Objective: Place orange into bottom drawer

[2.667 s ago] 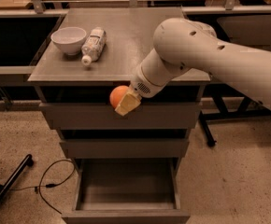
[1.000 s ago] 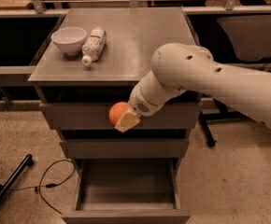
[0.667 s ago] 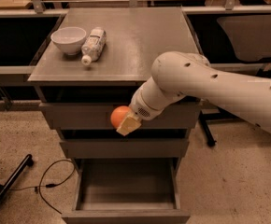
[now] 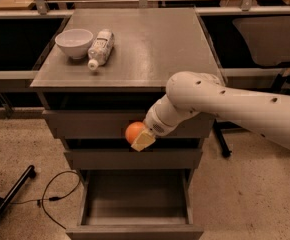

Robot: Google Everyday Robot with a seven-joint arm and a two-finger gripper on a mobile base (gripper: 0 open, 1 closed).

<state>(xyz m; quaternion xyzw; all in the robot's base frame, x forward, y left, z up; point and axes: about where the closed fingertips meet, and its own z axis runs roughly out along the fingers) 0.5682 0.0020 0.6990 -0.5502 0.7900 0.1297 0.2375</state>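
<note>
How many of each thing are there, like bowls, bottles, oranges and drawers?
Bowl: 1
Bottle: 1
Orange: 1, in the hand, higher than the open bottom drawer
Drawers: 3
Total: 6

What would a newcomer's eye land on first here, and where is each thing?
The white arm filling the picture's right side, its tool shut on the orange before the top drawer front. Below, the bottom drawer stands open and empty; a white bowl and a lying bottle sit far left on the cabinet top.
</note>
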